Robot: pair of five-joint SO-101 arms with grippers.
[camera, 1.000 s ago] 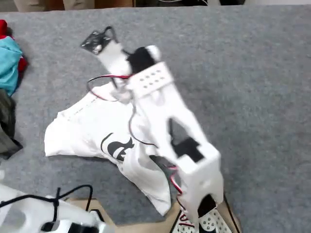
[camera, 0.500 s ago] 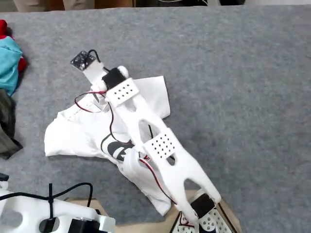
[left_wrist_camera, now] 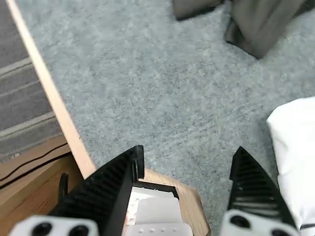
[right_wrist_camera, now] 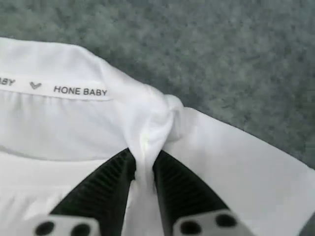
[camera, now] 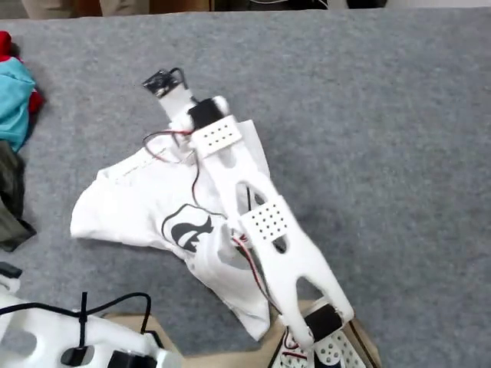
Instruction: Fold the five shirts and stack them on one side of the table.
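Observation:
A white shirt (camera: 126,207) with a black print lies crumpled on the grey carpeted table, left of centre. My right arm stretches across it from the near edge. The right gripper (camera: 186,147) sits at the shirt's far edge by the collar. In the right wrist view this gripper (right_wrist_camera: 144,164) is shut on a pinched fold of the white shirt (right_wrist_camera: 74,128) just beside the neck label. My left gripper (left_wrist_camera: 189,152) hangs open over bare carpet near the table's front edge, with the white shirt (left_wrist_camera: 295,147) off to one side.
A pile of other shirts lies at the left edge: teal (camera: 14,100), red (camera: 6,42) and dark grey (camera: 9,199). The dark grey shirt (left_wrist_camera: 261,24) lies beyond the left gripper. The wooden table edge (left_wrist_camera: 54,103) runs close by. Bare carpet spreads to the right.
My right arm came down from a raised pose onto the shirt, then its wrist shifted slightly right and away. The shirt's far edge moved with it. The left arm stayed near the front edge.

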